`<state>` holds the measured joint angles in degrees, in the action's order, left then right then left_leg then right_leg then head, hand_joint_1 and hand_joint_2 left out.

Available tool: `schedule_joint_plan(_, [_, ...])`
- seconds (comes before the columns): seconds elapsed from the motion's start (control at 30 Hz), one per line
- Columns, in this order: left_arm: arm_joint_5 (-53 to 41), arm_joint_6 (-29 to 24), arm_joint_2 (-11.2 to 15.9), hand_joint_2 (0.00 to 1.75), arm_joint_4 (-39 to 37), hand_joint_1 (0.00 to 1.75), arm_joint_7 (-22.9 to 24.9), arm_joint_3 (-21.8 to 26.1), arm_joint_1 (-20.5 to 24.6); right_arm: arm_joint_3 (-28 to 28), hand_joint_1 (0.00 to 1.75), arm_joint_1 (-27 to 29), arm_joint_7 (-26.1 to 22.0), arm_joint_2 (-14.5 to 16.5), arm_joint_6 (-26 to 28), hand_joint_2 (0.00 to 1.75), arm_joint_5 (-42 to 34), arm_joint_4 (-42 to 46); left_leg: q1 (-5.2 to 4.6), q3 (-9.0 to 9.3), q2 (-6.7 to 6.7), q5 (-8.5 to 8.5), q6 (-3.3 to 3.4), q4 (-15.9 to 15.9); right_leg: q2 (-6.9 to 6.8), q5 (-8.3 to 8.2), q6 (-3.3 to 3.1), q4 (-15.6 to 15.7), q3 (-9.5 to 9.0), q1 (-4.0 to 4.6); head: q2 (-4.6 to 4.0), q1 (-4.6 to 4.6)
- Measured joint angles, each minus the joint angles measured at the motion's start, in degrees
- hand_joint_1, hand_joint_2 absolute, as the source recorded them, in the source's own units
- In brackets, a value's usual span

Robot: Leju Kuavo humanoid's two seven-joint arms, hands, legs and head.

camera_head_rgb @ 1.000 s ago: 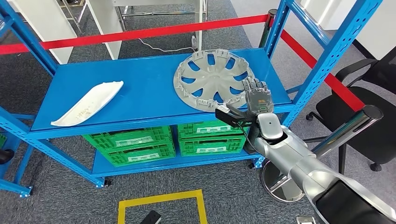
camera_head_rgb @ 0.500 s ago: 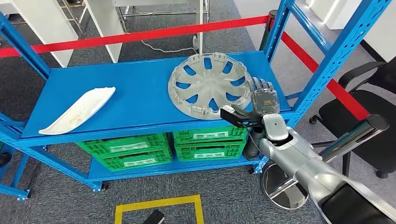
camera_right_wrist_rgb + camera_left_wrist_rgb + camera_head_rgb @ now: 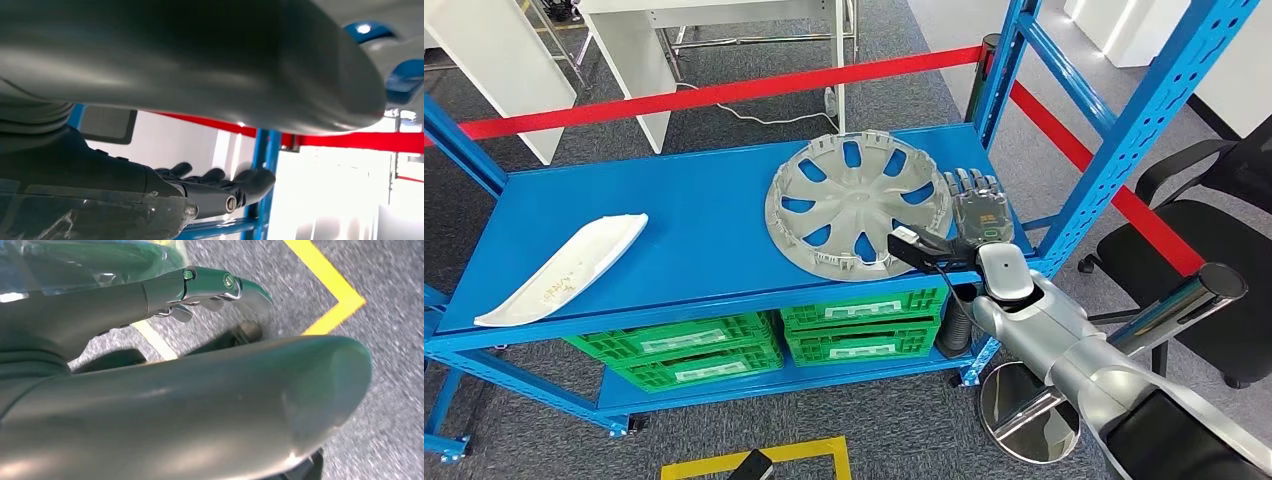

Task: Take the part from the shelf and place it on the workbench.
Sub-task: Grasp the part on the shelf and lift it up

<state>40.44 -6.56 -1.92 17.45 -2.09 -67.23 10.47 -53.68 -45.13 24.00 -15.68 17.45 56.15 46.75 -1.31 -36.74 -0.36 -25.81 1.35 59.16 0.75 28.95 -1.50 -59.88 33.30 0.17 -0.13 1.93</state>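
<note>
Where lower shelf deck runs under blue shelf (image 3: 704,215), we see green crates (image 3: 769,335) side by side; contents hidden. On top deck: grey hubcap (image 3: 856,205) right of centre, its near rim at deck's front edge; white curved trim piece (image 3: 564,268) well apart on left, bare blue between them. Red barrier tape (image 3: 724,92) behind, black office chair (image 3: 1199,255) at right. We see our right hand (image 3: 977,210) at hubcap's right rim, fingers extended, spread, grasping nothing. Left hand (image 3: 215,287) hangs over grey floor with yellow floor tape (image 3: 330,285); fingers straight, holding nothing.

Grey spoked wheel cover (image 3: 856,206) lies flat on blue shelf (image 3: 684,225).
</note>
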Motion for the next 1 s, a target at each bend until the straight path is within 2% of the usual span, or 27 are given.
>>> schedule_joint_plan(0.07, [0.13,-0.04,0.03,0.00,-0.01,0.00,-0.03,0.02,0.03,0.01,0.00,0.01,-0.02,-0.03,-0.02,0.00,0.00,0.09,0.08,0.08,-0.07,-0.07,-1.06,-0.21,-0.10,0.32,0.00,-0.03,-0.10,0.02,0.00,-0.06])
schedule_joint_plan(0.1, [0.18,-0.04,0.03,0.00,-0.01,0.00,-0.01,0.03,0.03,0.01,0.00,-0.02,-0.03,-0.03,-0.02,0.00,0.00,0.13,0.10,0.07,-0.10,-0.19,-1.13,-0.17,-0.13,0.34,0.06,0.06,-0.16,0.01,0.00,-0.05])
schedule_joint_plan(0.37, [0.37,0.02,-0.14,0.00,-0.01,0.00,-0.06,0.13,0.00,-0.01,0.00,-0.02,-0.44,-0.03,0.08,0.00,-0.42,0.20,0.11,0.06,-0.14,-0.53,-0.60,-0.15,-0.14,0.40,0.34,0.75,-0.49,0.03,0.00,-0.04])
schedule_joint_plan(1.0, [0.17,0.09,-0.17,0.00,-0.01,0.00,-0.32,0.91,-0.01,0.02,0.00,3.02,-6.12,2.42,4.18,0.00,-6.02,0.20,0.34,0.17,-0.14,-0.54,-0.60,-0.16,-0.14,0.39,0.41,0.80,-0.61,0.28,0.00,-0.06])
